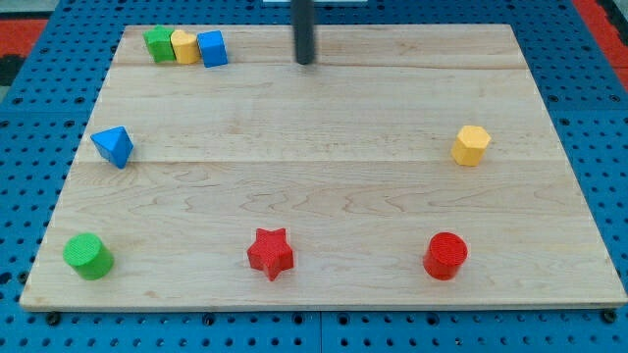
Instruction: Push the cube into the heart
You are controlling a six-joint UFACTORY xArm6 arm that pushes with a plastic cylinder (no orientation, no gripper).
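No gripper fitted, the tip [306, 61] stands near the counter's [324, 196] top edge; next, nudge the blue cube [212, 48] leftward into the yellow heart [183, 45].

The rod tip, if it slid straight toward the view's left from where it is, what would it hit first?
Probably the blue cube; my tip sits to its right near the board's top edge, though slightly lower in view, so it might only clip it.

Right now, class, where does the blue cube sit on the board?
The blue cube sits near the view's top left corner, at the right end of a row with the yellow block and green block, left of my tip.
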